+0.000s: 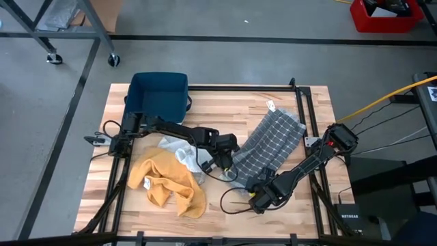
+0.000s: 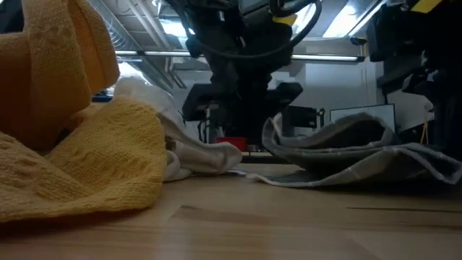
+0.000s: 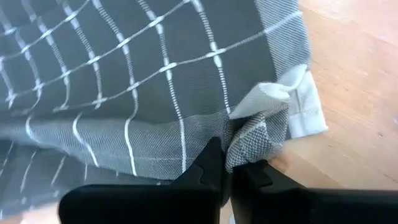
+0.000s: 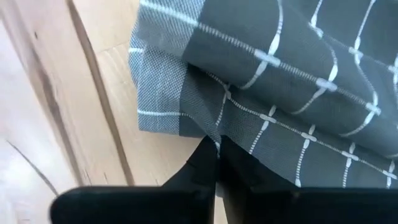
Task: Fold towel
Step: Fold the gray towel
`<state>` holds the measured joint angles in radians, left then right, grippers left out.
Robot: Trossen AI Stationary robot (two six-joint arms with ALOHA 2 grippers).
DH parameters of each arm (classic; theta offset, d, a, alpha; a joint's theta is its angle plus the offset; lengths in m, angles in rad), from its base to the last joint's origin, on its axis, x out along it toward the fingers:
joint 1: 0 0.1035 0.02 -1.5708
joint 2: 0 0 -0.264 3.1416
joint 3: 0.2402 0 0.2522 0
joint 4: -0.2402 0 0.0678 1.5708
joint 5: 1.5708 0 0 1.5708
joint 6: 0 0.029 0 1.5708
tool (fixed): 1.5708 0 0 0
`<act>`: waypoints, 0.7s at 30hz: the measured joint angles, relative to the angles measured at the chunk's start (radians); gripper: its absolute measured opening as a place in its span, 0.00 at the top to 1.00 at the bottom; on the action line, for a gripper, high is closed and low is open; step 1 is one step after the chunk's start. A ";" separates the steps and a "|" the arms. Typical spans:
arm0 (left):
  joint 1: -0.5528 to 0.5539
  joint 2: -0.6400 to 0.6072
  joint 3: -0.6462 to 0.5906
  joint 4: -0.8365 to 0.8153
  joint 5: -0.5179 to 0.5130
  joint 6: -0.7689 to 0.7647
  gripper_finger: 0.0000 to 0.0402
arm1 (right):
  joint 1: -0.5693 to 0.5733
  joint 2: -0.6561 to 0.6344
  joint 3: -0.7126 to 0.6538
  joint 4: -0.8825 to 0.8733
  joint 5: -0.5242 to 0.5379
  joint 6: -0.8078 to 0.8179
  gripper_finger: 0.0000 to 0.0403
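The grey checked towel (image 1: 272,143) lies slanted on the table's right half, its labelled far corner (image 1: 271,104) flat on the wood. In the low view the towel (image 2: 361,148) rests rumpled on the table. My left gripper (image 1: 229,164) is shut on the towel's near left corner. My right gripper (image 1: 261,196) is shut on its near end, toward the table's front. Both come down steeply from above. My left gripper pinches a bunched corner of the towel (image 3: 252,140) between its two fingers, beside the pale hem (image 3: 295,106); several layers are gathered there. The fingers slant down from the table's left side. The cloth beyond the pinch spreads out toward the table. My right gripper pinches the towel's near edge (image 4: 225,127) between its two shut fingers, close to a turned-over corner (image 4: 158,102). The fingers point almost straight down. How many layers are caught, I cannot tell. The cloth beyond runs on over the wood.
A crumpled yellow towel (image 1: 167,183) lies at the front left, and a white cloth (image 1: 181,150) sits beside it under the left arm. A dark blue bin (image 1: 160,94) stands at the far left. A black frame rail (image 1: 308,130) runs along the table's right side.
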<state>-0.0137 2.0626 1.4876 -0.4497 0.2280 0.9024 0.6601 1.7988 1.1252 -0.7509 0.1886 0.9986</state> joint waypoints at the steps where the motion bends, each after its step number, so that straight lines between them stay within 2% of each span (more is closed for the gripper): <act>1: 0.005 -0.009 0.000 -0.003 0.000 -0.008 1.00 | 0.000 0.000 0.000 0.000 0.000 0.011 0.96; 7: 0.017 -0.030 0.002 -0.006 0.009 -0.014 1.00 | 0.000 -0.006 0.001 -0.001 0.001 0.026 0.97; 11: -0.004 -0.028 0.002 -0.006 0.009 -0.024 0.96 | 0.000 -0.006 0.001 0.000 -0.013 0.019 0.98; 17: -0.048 -0.024 0.002 -0.010 0.008 0.028 0.84 | 0.002 -0.006 0.001 0.000 -0.031 0.018 0.92; 21: -0.067 -0.024 0.002 -0.007 0.008 0.104 0.73 | 0.002 -0.006 0.001 0.000 -0.032 0.018 0.91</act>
<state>-0.0805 2.0384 1.4895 -0.4564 0.2358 1.0066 0.6621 1.7927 1.1259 -0.7509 0.1570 1.0168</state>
